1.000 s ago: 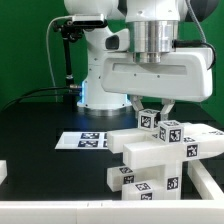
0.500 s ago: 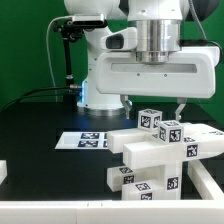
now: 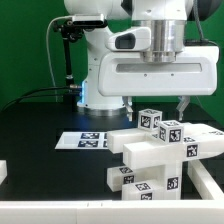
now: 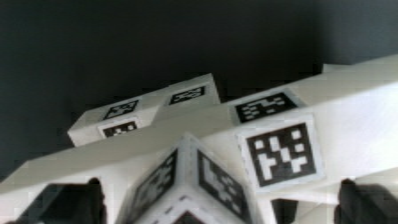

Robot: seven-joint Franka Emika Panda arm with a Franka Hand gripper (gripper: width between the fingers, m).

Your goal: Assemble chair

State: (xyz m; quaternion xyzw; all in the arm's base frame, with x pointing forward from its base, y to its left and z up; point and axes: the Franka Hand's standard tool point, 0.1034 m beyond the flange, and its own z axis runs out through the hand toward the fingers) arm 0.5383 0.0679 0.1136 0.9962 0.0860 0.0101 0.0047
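The hand has been opened wide, and nothing is held by it now. The chair has been let go and is seen at the lower right, on the bench. This step isn't done yet.
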